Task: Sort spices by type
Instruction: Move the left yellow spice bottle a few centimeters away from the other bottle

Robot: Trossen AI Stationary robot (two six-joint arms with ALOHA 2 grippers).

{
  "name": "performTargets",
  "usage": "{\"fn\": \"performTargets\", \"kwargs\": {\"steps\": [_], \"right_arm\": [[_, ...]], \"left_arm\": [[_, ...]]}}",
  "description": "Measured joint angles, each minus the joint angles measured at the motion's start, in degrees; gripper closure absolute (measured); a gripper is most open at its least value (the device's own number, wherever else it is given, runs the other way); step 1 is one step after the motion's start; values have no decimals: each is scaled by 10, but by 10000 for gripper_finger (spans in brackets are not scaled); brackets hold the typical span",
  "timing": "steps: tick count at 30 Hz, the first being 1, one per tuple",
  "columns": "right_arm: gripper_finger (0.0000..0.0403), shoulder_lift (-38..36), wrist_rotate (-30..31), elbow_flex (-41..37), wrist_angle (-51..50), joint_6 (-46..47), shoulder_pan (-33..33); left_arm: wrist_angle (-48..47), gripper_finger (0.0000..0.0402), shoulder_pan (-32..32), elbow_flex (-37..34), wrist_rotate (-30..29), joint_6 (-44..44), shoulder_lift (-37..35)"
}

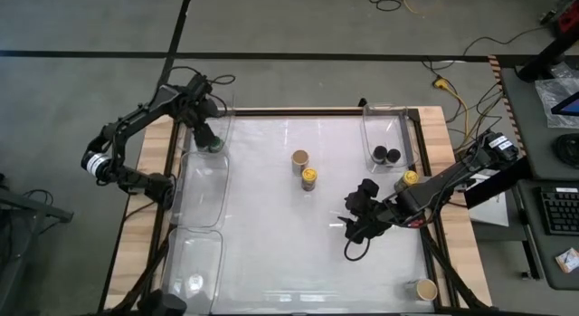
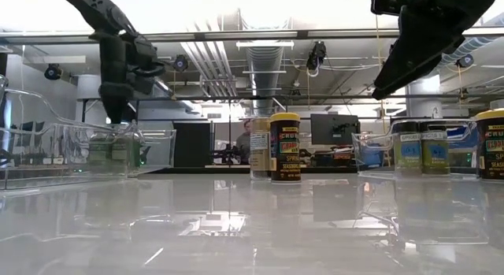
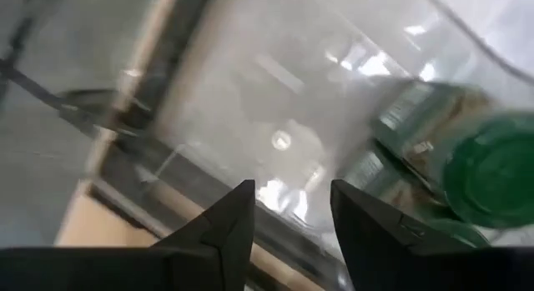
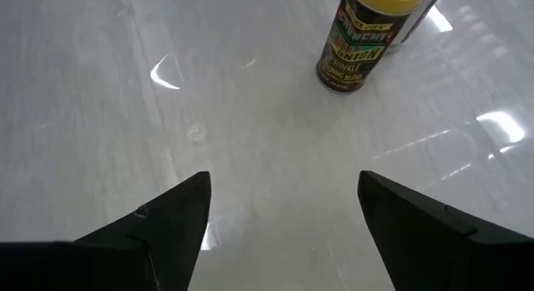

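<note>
hovering open-fingered over the white table (image 1: 271, 244): right gripper (image 1: 360, 221), empty, near yellow-lidded jar (image 1: 309, 178) and tan-lidded jar (image 1: 299, 158) at centre. poised above left bin (image 1: 220, 135): left gripper (image 1: 206, 135), fingers parted, green-lidded jar (image 3: 488, 170) just beside, unheld.
</note>
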Motion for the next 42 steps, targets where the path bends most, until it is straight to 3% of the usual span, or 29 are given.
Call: {"fn": "performTargets", "kwargs": {"steps": [8,15,18,25,31,37,42], "right_arm": [[105,0,1,0,0,-4,-23],[93,0,3,0,43,-51,-44],[92,0,3,0,84,-90,-51],[92,0,3,0,141,-166,-66],[101,0,3,0,145,-176,-74],[113,0,2,0,146,-182,-73],[112,-1,-1,8,144,-203,-73]], "left_arm": [[0,261,-1,99,11,-52,-1],[6,261,-28,152,248,-107,-30],[47,261,-70,147,284,-126,-60],[167,261,-227,92,283,-182,-118],[279,261,-352,27,265,-214,-134],[405,261,-432,-27,263,-240,-133],[449,261,-479,-43,208,-255,-133]]}}
